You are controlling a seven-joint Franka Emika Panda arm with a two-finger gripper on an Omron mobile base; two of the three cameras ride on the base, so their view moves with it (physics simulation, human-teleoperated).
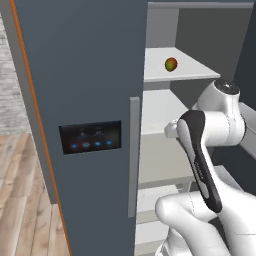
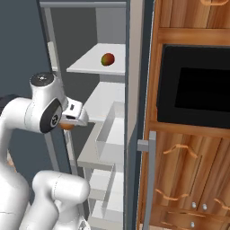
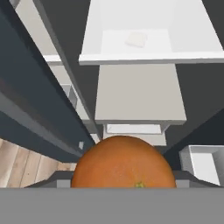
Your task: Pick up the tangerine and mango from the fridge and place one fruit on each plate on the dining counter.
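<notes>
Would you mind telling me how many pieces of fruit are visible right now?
2. The mango lies on an upper shelf of the open fridge. The tangerine sits in the gripper, beside the fridge shelves. Others may be hidden behind the fridge door.

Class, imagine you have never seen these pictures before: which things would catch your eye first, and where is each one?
First comes the tangerine, big and bright orange at the bottom of the hand view, held in the gripper beside the open fridge. Next is the mango, red and green, alone on an upper pale shelf. On the fridge door, a black panel glows with blue lights.
</notes>
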